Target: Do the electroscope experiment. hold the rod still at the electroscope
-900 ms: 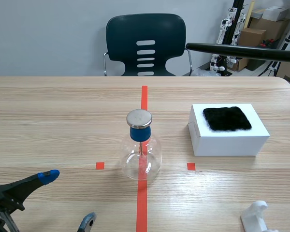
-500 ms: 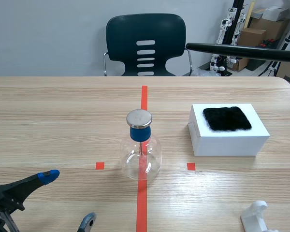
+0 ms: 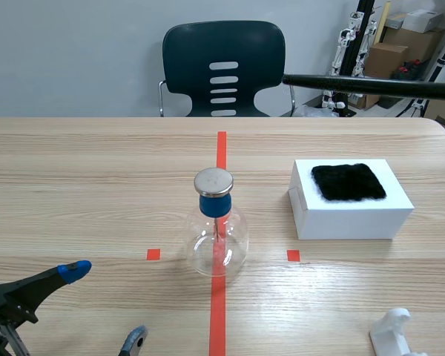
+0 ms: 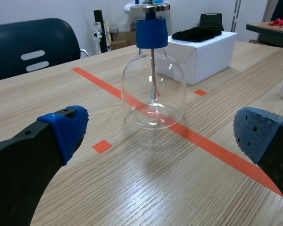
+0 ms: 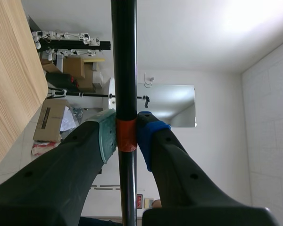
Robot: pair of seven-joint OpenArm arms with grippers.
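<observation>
The electroscope [image 3: 216, 236], a clear glass flask with a blue stopper and a round metal cap [image 3: 213, 181], stands on the red tape line mid-table; in the left wrist view it [image 4: 153, 92] is ahead of my open left gripper [image 4: 165, 134]. A long black rod [image 3: 371, 84] hangs level high at the right, its tip [image 3: 287, 78] well above and right of the cap. My right gripper [image 5: 127, 134] is shut on the rod [image 5: 123, 56] at its orange band. The left gripper [image 3: 104, 308] rests low at the front left.
A white box [image 3: 350, 202] with a black fur cloth [image 3: 348, 182] on top sits right of the flask. A white holder [image 3: 395, 335] stands at the front right edge. A dark chair [image 3: 222, 68] is behind the table's far edge.
The rod has shifted very slightly left and lower. The left arm and the flask have not moved.
</observation>
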